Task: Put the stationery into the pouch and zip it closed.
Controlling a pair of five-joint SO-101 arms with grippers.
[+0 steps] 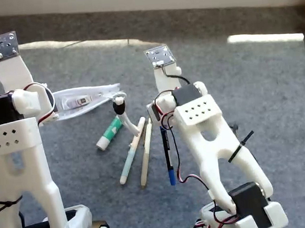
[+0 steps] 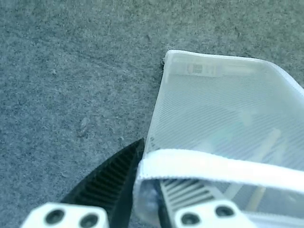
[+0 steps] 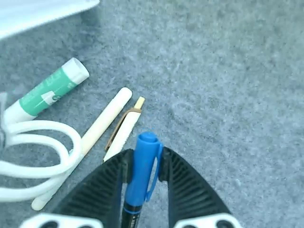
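Closest to us in the high view stand two white arms, the left arm [image 1: 42, 191] at 8 o'clock and the right arm [image 1: 249, 172] at 5 o'clock. Both sit on a grey fuzzy desk [image 1: 267, 89].

The right tool [image 3: 142, 156] is clamped on a blue pen [image 3: 141, 173]. Its black fingers [image 3: 180, 185] press on both sides of the pen. In the high view this pen is near the middle, with its blue end pointing to 6 o'clock. I cannot tell if it touches the desk.

The left tool [image 2: 147, 190] is pinched tight on the pouch [image 2: 223, 109], at its thick white edge. The pouch is see-through. In the high view it is at 10 o'clock and sticks out from the left arm toward 3 o'clock. A white cord [image 1: 131, 124] comes off its far end and runs toward 5 o'clock.

Three more things lie on the desk. A green and white glue stick [image 1: 110, 133] is just at 7 o'clock from the pouch's far end. A pale pen [image 1: 130, 157] and a cream pen [image 1: 145, 151] lie side by side, just at 9 o'clock from the blue pen. The cord touches the top of the pale pen.
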